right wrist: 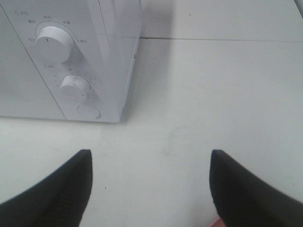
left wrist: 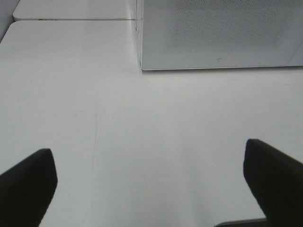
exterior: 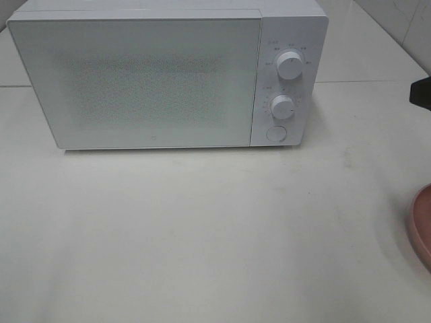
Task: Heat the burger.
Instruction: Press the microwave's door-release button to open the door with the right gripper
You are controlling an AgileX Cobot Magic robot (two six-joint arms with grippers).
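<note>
On white table (exterior: 202, 235), before shut white microwave (exterior: 148, 81): left gripper (left wrist: 147, 151) w/ jaws spread wide, nothing between; right gripper (right wrist: 150, 156) also apart, empty, near microwave's two dials (right wrist: 54, 42). Pink plate (exterior: 423, 225) cut off at right edge. Burger out of view; look & whereabouts: cannot tell.

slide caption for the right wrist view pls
Open, empty right gripper above the white table, facing the microwave's upper dial, lower dial and round button.
</note>
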